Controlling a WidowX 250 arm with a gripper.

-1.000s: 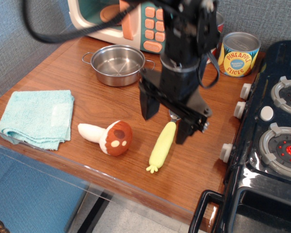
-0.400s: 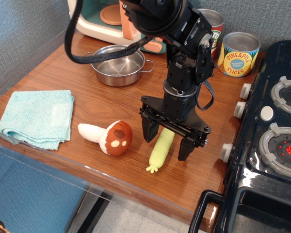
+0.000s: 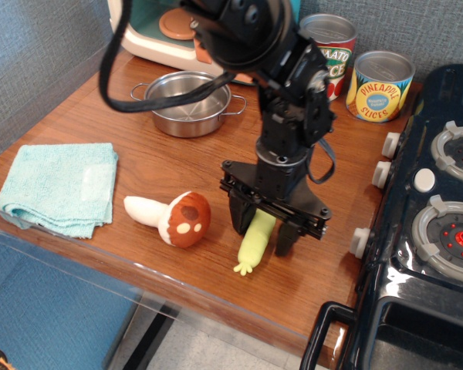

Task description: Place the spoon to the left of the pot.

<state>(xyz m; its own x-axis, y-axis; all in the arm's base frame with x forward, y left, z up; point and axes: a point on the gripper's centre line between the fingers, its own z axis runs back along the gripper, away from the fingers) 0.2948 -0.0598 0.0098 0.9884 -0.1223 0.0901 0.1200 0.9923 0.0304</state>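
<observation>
The spoon (image 3: 251, 245) lies on the wooden table near the front edge. Only its pale yellow-green handle shows; the silver bowl is hidden behind my gripper. My gripper (image 3: 262, 231) is down at the table with its two black fingers against both sides of the handle, closed on it. The spoon still rests on the table. The pot (image 3: 187, 102), shiny steel with wire loop handles, stands at the back left, well behind the gripper.
A brown-capped toy mushroom (image 3: 177, 218) lies just left of the spoon. A light blue towel (image 3: 58, 187) lies at the far left. Tomato (image 3: 332, 46) and pineapple (image 3: 380, 86) cans stand at the back. A black toy stove (image 3: 440, 216) fills the right side. A toy microwave (image 3: 158, 35) is behind the pot.
My gripper has come down over the spoon handle and its fingers have narrowed onto it. The spoon has stayed in place.
</observation>
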